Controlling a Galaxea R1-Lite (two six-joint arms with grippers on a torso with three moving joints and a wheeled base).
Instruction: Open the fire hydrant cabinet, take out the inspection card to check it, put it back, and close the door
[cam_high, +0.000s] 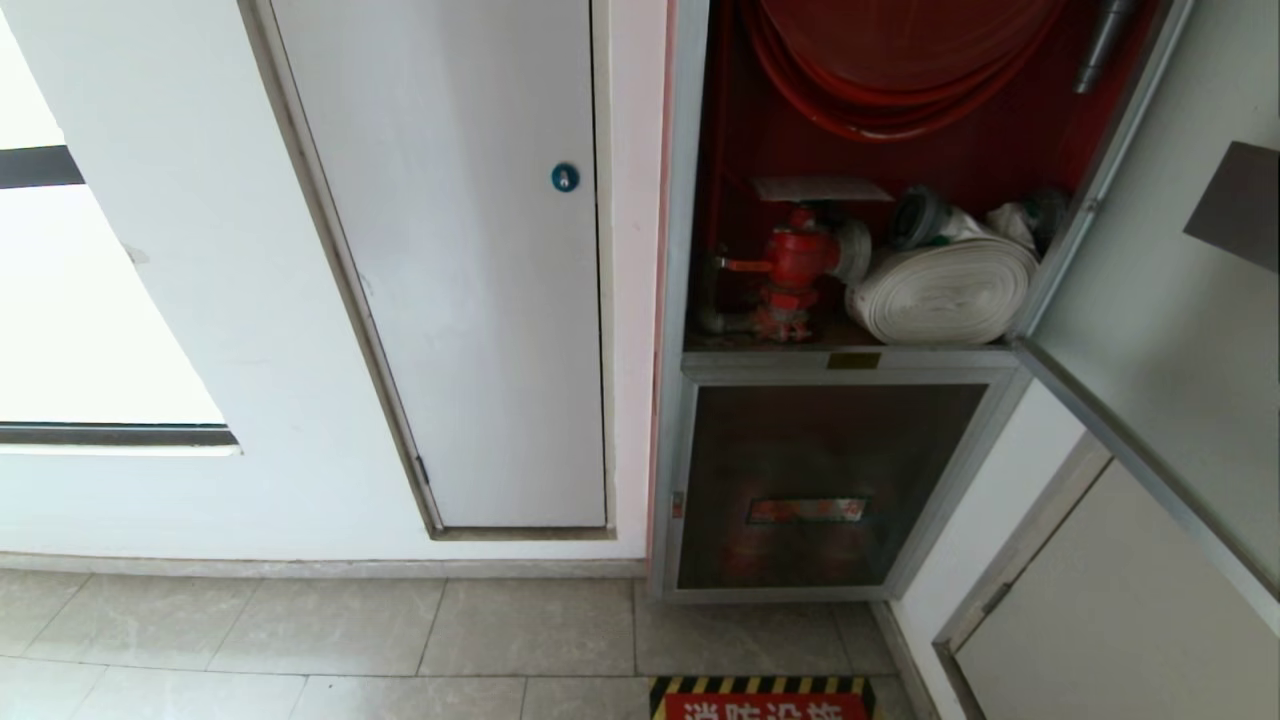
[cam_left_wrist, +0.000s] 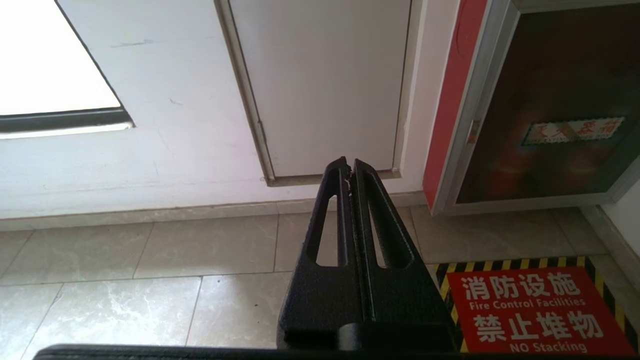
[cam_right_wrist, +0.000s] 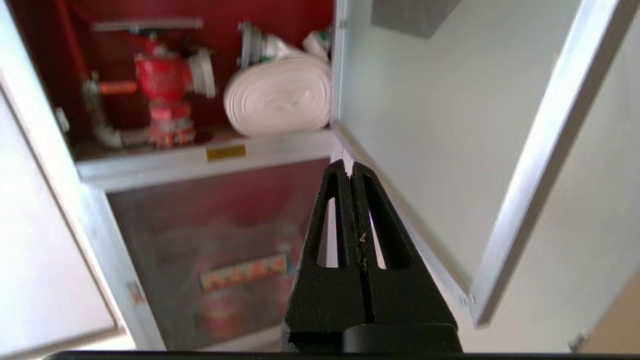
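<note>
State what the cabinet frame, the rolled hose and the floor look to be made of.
Cabinet frame: likely brushed aluminium, silver with a dull sheen. Rolled hose: probably woven fabric, white, matte, coiled flat. Floor: glazed stone-look tile, grey with grout lines.

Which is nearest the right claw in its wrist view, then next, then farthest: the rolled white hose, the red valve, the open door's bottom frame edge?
1. The door's bottom frame edge, right beside the shut right claw.
2. Rolled white hose, on the cabinet shelf by the door hinge.
3. Red valve, farther along the shelf.
</note>
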